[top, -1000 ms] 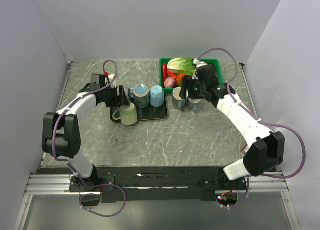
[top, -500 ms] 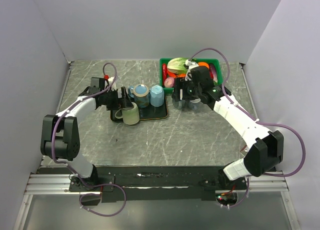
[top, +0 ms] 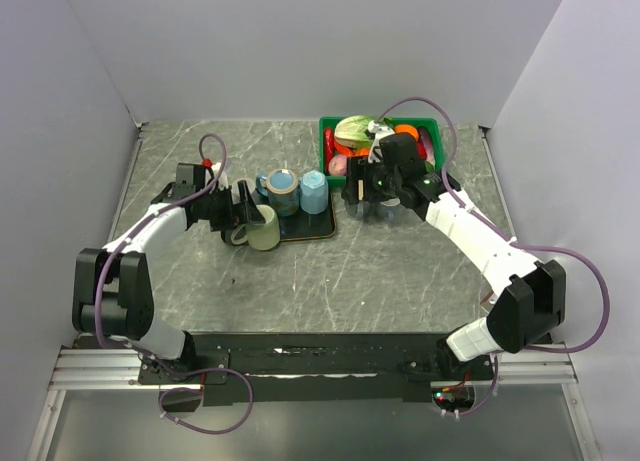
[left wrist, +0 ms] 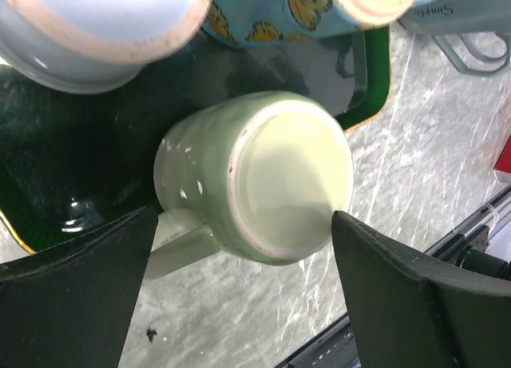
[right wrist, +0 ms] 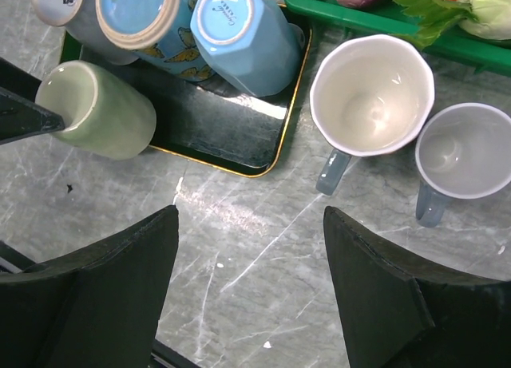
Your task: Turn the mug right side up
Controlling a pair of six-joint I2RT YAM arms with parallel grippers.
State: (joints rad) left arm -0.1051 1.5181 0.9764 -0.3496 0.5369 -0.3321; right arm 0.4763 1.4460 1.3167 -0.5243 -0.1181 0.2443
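Left gripper (left wrist: 243,232) and right gripper (right wrist: 251,256) stood open, empty; the left straddled the upside-down green mug (left wrist: 263,172) mid-frame, a closing grasp probably due next.

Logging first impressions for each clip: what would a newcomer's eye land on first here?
The pale green mug at the dark tray's near-left corner, its base showing, framed by the open left pincer without contact. Next, the green crate of vegetables at back right, with two upright mugs on the table before it.
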